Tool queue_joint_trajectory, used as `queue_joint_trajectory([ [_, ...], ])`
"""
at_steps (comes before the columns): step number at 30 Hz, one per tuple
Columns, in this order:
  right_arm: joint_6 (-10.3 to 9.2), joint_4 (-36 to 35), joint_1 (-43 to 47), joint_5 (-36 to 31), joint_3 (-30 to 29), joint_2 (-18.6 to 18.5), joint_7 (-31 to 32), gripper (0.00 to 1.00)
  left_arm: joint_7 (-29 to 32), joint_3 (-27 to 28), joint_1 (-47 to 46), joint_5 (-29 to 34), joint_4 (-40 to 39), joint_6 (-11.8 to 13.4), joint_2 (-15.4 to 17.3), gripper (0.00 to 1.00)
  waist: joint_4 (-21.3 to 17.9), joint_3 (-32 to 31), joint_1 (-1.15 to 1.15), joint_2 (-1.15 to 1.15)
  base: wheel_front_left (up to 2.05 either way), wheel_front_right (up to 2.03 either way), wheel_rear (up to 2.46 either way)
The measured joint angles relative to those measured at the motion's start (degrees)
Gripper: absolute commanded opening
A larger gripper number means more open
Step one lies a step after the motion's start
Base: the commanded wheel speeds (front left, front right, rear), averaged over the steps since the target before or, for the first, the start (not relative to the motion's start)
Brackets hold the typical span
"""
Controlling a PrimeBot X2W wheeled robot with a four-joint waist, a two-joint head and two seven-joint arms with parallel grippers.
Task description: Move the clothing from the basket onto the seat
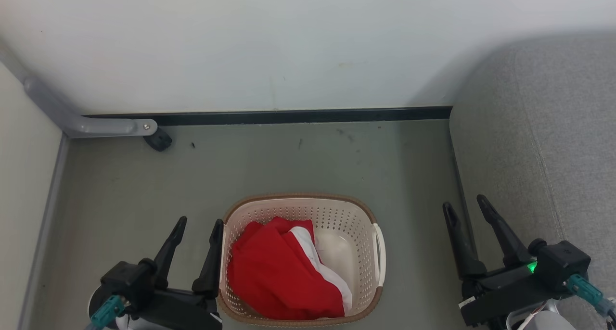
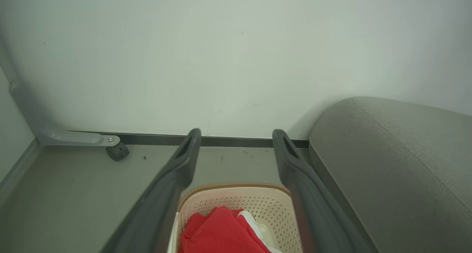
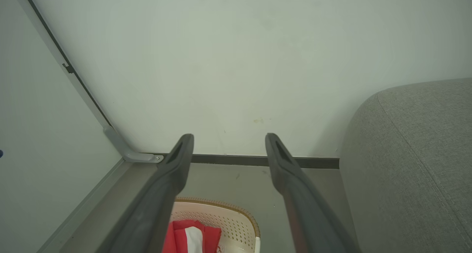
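Head view, going left to right: a grey metal bracket [image 1: 96,125] is running down the corner to a small black rubber foot [image 1: 158,140], which is sitting on the grey-green floor [image 1: 298,161] below the pale wall [image 1: 288,46] and its dark skirting strip [image 1: 308,115]. At the lower left the left gripper [image 1: 200,221] is hovering with its two long dark fingers [image 1: 169,243] spread wide apart and nothing between them. Its inner finger is standing just beside the basket's left wall, and whether it is touching cannot be told. The oval cream-white perforated plastic basket [image 1: 301,201] with a brown rim is sitting on the floor in the lower middle. The soft bright red clothing [image 1: 279,272] with white trim is lying bunched inside it, covering the left and near part while some bare bottom is showing at the right. At the lower right the right gripper [image 1: 464,202] is holding its jaws fully parted and gripping nothing, its fingers pointing up along the seat's left edge. The large grey woven-fabric seat [image 1: 544,142], with rounded edge and stitched seam, is standing at the far right, apart from the basket. Left wrist view is showing the spread fingers framing the basket's far rim.
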Motion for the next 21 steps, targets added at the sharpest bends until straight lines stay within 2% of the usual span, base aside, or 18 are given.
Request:
queue_joint_trajectory([
  [8, 0.01, -0.8, -1.2, -0.3, 0.1, 0.7, 0.0, 1.0, 2.9, -1.3, -4.3, -1.7, 5.8, -1.3, -1.2, 1.0, -1.5, 3.8, 0.0, 0.0, 0.0, 0.0, 0.0],
  [21, -0.29, -3.4, -3.0, -0.6, -0.6, 2.3, 0.0, 1.0, 6.9, -1.5, -12.8, -2.3, 12.6, -1.9, -1.4, 1.0, -4.5, 10.7, 0.0, 0.0, 0.0, 0.0, 0.0],
])
